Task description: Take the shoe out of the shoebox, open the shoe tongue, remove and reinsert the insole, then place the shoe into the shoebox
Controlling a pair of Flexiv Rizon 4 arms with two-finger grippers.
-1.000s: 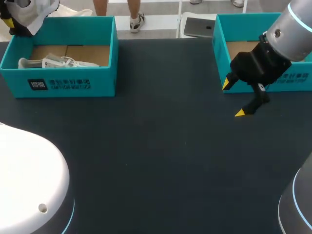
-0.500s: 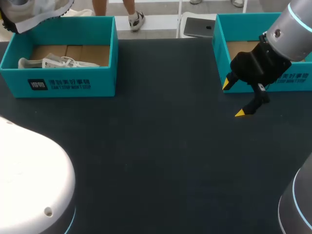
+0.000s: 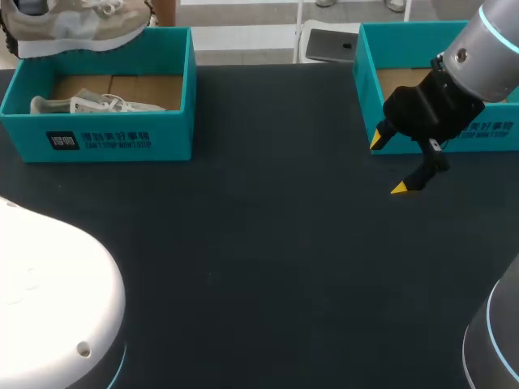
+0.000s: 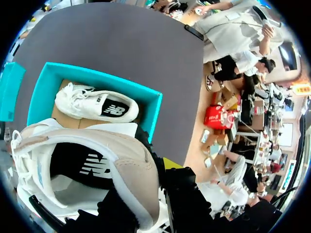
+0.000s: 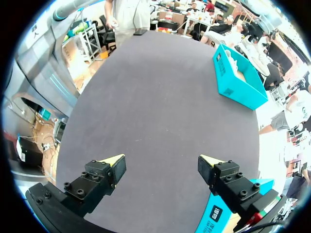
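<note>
The left pincer (image 4: 146, 190) is gripping the beige sneaker (image 3: 77, 24); beneath it the teal shoebox (image 3: 122, 139) is holding a white sneaker (image 3: 97, 104). The right pincer (image 3: 388, 164) is hanging wide open over the tabletop (image 3: 259, 251).

Two shoes (image 3: 77, 24) (image 3: 97, 104) — two shoeboxes (image 3: 122, 142) (image 3: 366, 81)

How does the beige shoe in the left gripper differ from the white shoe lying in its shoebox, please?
The beige shoe is held in the air by the left gripper, clear of the teal shoebox. The white shoe lies on the shoebox floor. The beige shoe is tan and grey with a white sole, while the white shoe is white with a dark insole. Both are laced sneakers.
</note>
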